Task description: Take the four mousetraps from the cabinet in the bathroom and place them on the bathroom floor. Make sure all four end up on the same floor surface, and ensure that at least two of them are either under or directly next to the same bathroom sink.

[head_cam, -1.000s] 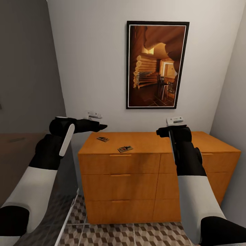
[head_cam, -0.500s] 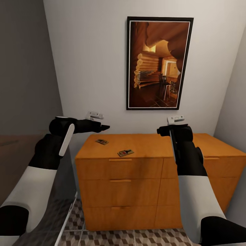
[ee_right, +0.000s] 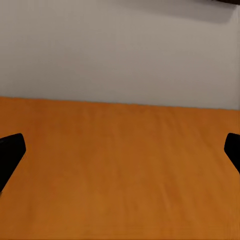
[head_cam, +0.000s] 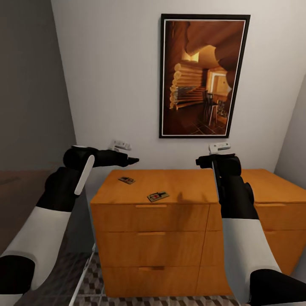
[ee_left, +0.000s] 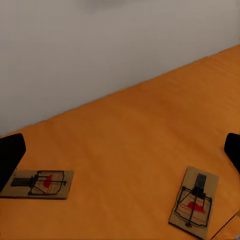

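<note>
2 mousetraps lie on the orange-brown cabinet top: far mousetrap, near mousetrap, well apart. Left gripper hovers by the cabinet's left corner, spread, empty. Right gripper, spread, empty. None on the cube-pattern floor; all placements left.

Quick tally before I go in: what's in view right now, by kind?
Mousetraps on the cabinet top: 2, one further back and one near the front edge
Cabinet: 1
Framed picture on the wall: 1
Grippers: 2, left gripper and right gripper
Total: 6
</note>
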You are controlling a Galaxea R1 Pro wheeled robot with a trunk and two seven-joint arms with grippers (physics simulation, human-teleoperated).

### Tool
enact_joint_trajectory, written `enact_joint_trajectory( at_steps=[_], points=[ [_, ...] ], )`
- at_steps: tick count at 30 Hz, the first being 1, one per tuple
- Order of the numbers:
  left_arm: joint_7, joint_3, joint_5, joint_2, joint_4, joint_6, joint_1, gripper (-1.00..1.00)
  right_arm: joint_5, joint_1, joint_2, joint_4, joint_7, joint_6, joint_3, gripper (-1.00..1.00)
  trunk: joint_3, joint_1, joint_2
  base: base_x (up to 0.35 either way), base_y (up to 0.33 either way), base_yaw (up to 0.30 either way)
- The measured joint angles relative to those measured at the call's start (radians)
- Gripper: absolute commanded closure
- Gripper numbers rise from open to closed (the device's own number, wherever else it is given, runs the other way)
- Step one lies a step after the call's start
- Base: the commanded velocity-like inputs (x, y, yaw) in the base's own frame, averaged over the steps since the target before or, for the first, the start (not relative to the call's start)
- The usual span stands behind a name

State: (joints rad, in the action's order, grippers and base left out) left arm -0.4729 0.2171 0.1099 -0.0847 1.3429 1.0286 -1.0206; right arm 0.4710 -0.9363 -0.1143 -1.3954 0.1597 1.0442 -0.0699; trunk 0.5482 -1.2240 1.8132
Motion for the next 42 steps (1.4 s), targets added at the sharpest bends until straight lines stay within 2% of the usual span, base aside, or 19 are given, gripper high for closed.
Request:
enact_joint_trajectory(
  at_steps=[9, 14, 27, 42],
  points=[
    [-0.003, 0.102, 0.001, -0.003, 0.001, 0.001, 0.0, -1.0, 0.001, 0.0, 0.001, -0.001, -0.001, 0.0, 0.001, -1.0, 0.0, 0.0, 0.0, 0.102, 0.0, 0.009],
    [-0.004, 0.124, 0.001, -0.002, 0.002, 0.002, 0.0, -1.0, 0.002, 0.0, 0.004, -0.002, -0.001, 0.0, 0.001, -1.0, 0.0, 0.0, 0.0, 0.028, 0.0, 0.002],
    [-0.009, 0.141, 0.007, 0.001, 0.006, 0.011, 0.0, -1.0, 0.005, 0.0, 0.02, -0.003, -0.002, 0.0, 0.0, -1.0, 0.0, 0.0, 0.0, 0.005, 0.0, 0.0],
    [-0.01, 0.142, 0.013, 0.005, 0.01, 0.012, 0.0, -1.0, 0.002, 0.0, 0.023, -0.003, -0.001, 0.0, 0.0, -1.0, 0.0, 0.0, 0.0, -0.006, 0.0, 0.0]
  ],
)
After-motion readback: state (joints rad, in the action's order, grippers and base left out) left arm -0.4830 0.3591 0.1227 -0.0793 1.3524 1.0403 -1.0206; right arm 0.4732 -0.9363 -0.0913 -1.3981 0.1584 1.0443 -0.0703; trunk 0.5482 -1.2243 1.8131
